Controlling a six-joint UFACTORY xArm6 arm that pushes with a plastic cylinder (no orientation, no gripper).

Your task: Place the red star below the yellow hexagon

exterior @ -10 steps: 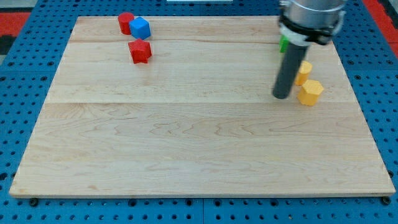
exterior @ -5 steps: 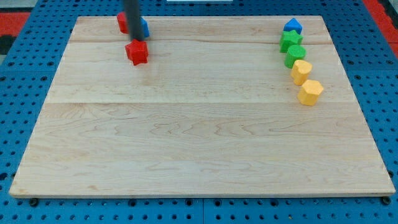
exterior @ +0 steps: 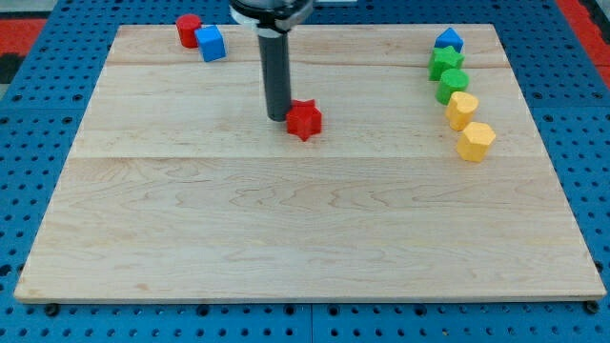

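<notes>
The red star (exterior: 305,119) lies on the wooden board (exterior: 305,219) a little above its middle. My tip (exterior: 278,116) stands right against the star's left side. The yellow hexagon (exterior: 476,141) lies near the board's right edge, far to the right of the star and slightly lower. A second yellow block (exterior: 462,110) sits just above the hexagon.
A green block (exterior: 451,84), a green star (exterior: 445,62) and a blue block (exterior: 449,40) continue the column up the right edge. A red block (exterior: 189,30) and a blue cube (exterior: 210,43) sit at the top left.
My tip went from the right side to the top left, then came down and right, pushing the red star toward the board's middle. The blue cube and red block shifted slightly.
</notes>
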